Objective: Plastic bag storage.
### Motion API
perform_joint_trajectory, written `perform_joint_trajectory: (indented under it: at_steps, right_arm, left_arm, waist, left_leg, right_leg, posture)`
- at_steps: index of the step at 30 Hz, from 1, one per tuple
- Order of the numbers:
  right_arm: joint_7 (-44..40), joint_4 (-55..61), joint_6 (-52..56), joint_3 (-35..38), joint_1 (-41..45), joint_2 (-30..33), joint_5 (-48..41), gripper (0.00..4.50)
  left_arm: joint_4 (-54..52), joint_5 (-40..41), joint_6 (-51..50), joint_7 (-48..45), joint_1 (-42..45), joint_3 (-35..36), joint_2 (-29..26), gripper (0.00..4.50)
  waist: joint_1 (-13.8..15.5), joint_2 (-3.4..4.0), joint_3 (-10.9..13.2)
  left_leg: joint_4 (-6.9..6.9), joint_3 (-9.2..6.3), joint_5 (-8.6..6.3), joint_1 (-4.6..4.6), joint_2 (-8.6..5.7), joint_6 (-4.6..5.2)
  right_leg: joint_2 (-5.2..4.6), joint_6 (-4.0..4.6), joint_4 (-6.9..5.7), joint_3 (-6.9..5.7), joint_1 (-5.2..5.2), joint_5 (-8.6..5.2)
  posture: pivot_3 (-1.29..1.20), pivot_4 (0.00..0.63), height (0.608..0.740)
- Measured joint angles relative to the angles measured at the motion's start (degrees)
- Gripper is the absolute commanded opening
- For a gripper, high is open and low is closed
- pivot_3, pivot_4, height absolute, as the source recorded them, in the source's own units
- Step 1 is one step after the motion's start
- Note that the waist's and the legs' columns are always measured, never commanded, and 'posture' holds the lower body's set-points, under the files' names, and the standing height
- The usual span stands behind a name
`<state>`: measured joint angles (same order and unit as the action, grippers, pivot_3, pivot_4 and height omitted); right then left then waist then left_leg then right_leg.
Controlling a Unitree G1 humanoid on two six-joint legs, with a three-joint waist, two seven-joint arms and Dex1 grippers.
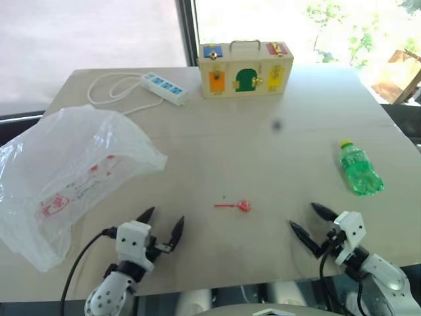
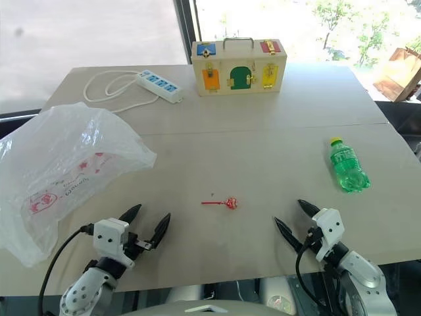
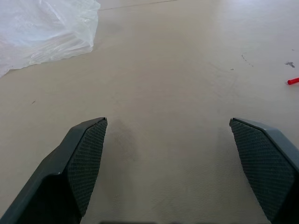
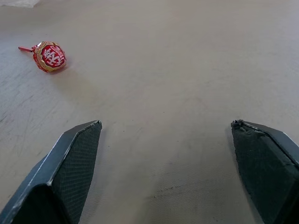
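The plastic bag (image 1: 66,174), crinkly translucent white with red print, lies spread on the left side of the table and hangs over its left edge. An edge of the plastic bag (image 3: 44,28) also shows in the left wrist view. My left gripper (image 1: 162,222) rests open near the table's front edge, just right of the bag and apart from it. My right gripper (image 1: 306,219) is open too, near the front right, with nothing between its fingers.
A red lollipop (image 1: 235,206) lies between the grippers, also in the right wrist view (image 4: 48,56). A green bottle (image 1: 358,169) lies at the right. A wooden lock box (image 1: 245,68) and a white power strip (image 1: 164,87) with its cord sit at the back of the table (image 1: 263,151).
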<state>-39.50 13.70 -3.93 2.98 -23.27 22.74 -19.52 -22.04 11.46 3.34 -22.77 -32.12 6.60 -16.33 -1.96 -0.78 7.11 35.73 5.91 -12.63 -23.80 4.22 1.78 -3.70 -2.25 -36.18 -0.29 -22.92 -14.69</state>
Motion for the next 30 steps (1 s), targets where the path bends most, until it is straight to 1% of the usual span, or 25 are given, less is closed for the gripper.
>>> perform_joint_trajectory:
  at_steps: [7,15,25,30]
  right_arm:
    - [-1.0,-1.4,0.0,0.0,2.2,1.2,0.6,4.50]
    - [-2.6,-2.9,-0.2,0.0,4.1,1.7,0.6,4.50]
    - [-2.9,-3.3,-0.6,0.0,4.4,1.7,0.6,4.50]
    - [-3.3,-3.6,-0.6,-0.4,5.2,1.7,0.8,4.50]
  left_arm:
    - [-1.1,0.1,-1.3,0.5,-0.5,0.2,0.1,4.46]
    - [-2.3,0.0,-2.3,1.3,-1.2,0.2,0.5,4.46]
    - [-3.6,-0.4,-3.7,2.6,-1.9,0.1,1.2,4.46]
    - [-5.1,-1.1,-4.1,4.4,-3.2,0.2,2.7,4.46]
  waist:
    - [0.0,-0.10,0.1]
    - [0.1,-0.16,0.1]
    - [0.1,-0.22,0.1]
    - [0.1,-0.31,0.2]
  left_leg:
    - [0.48,-0.04,-0.07,-0.02,0.01,-0.09]
    - [0.54,-0.05,-0.07,-0.02,0.01,-0.09]
    - [0.55,-0.05,-0.07,-0.03,0.01,-0.09]
    - [0.56,-0.05,-0.07,-0.03,0.01,-0.09]
  right_leg:
    - [-0.06,-0.01,-0.43,0.00,-0.02,-0.01]
    - [-0.06,-0.01,-0.49,0.01,-0.02,-0.01]
    - [-0.05,-0.01,-0.51,0.01,-0.01,-0.01]
    - [-0.05,-0.01,-0.52,0.01,-0.02,-0.01]
  posture:
    - [0.00,0.150,0.732]
    - [0.00,0.150,0.732]
    - [0.00,0.150,0.732]
    - [0.00,0.150,0.732]
